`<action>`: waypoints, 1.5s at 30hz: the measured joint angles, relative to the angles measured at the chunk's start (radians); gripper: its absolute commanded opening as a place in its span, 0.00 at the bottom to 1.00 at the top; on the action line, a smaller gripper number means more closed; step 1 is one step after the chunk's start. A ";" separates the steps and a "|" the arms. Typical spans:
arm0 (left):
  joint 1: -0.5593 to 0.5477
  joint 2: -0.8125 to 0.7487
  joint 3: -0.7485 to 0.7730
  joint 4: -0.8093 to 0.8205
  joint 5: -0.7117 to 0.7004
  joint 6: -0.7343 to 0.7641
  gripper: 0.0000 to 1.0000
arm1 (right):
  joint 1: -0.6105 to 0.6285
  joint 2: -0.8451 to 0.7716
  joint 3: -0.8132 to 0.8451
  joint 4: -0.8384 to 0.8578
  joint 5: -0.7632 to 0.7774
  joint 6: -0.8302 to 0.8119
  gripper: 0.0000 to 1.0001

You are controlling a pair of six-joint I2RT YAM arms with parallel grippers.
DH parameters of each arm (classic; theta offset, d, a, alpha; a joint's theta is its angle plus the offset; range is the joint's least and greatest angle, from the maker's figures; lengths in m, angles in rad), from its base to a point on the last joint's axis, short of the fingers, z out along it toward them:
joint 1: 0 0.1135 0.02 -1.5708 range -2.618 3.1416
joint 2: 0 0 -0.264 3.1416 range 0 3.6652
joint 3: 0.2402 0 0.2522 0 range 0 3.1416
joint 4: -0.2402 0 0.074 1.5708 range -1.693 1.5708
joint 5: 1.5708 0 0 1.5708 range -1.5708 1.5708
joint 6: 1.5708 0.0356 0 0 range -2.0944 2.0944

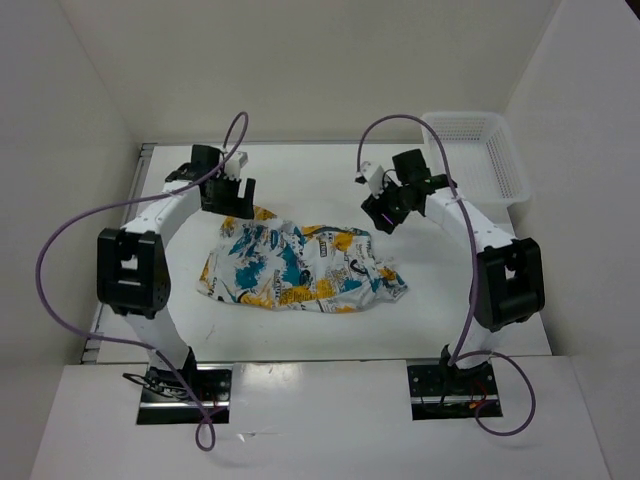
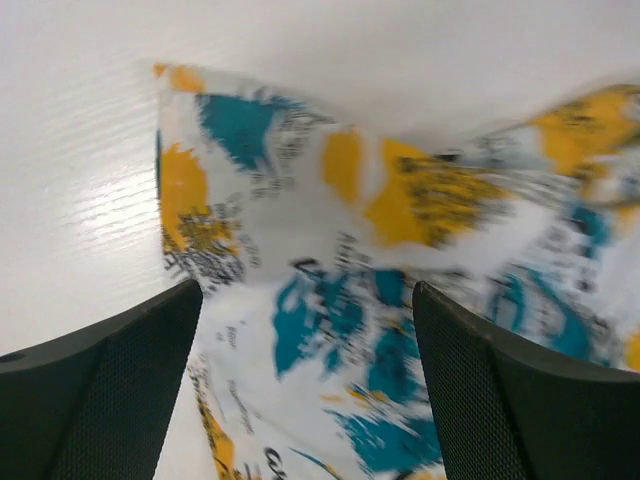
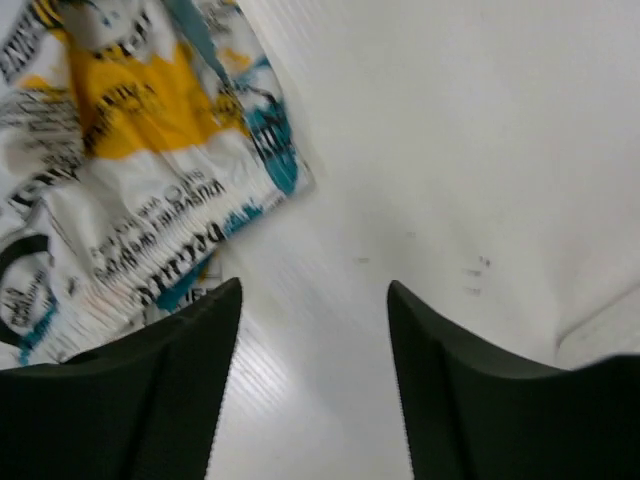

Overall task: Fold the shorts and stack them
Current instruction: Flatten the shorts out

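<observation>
The shorts point(image 1: 300, 265) lie crumpled in the middle of the white table, white with teal, yellow and black print. My left gripper point(image 1: 232, 200) is open and hovers over their far left corner; the left wrist view shows the printed fabric point(image 2: 330, 290) between and below its black fingers point(image 2: 110, 390). My right gripper point(image 1: 384, 212) is open above bare table just past the shorts' far right edge; in the right wrist view the elastic edge of the shorts point(image 3: 130, 180) lies to the left of its fingers point(image 3: 160, 400). Neither gripper holds anything.
A white plastic mesh basket point(image 1: 475, 150) stands at the far right of the table. White walls close in the table at the back and both sides. Purple cables loop off both arms.
</observation>
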 measured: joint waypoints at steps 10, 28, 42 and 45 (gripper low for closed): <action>0.046 0.320 0.120 -0.013 0.004 -0.001 1.00 | -0.037 0.001 -0.105 -0.165 -0.111 -0.060 0.78; 0.042 0.324 0.067 -0.013 0.061 -0.003 0.07 | -0.030 0.308 0.015 0.171 -0.069 0.281 0.62; 0.062 0.314 0.332 -0.107 -0.122 -0.002 0.00 | -0.030 0.399 0.362 0.118 -0.070 0.315 0.00; 0.092 0.314 0.572 -0.099 -0.180 -0.002 0.00 | -0.030 0.424 0.657 0.130 0.008 0.342 0.00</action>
